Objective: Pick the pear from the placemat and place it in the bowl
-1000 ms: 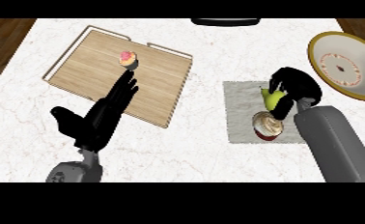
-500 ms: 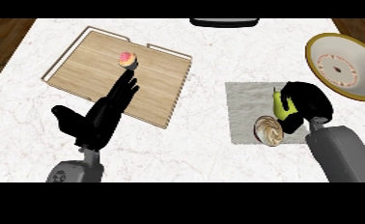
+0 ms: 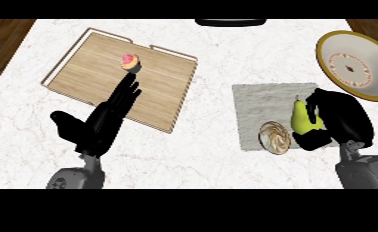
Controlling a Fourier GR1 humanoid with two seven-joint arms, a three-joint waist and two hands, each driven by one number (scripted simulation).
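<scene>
Since a second ago, right hand [image 3: 338,121] drawn back, fingers now curled round the pear [image 3: 300,116], over the grey placemat's [image 3: 255,103] right edge. Bowl [image 3: 349,67] next. Left hand [image 3: 100,121] open, idle.

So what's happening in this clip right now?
The robot's right hand is curled round the green pear over the grey placemat, beside a round swirled pastry. The gold-rimmed bowl waits at the upper right. The left hand rests open near the wooden cutting board, which carries a pink-topped cupcake.
</scene>
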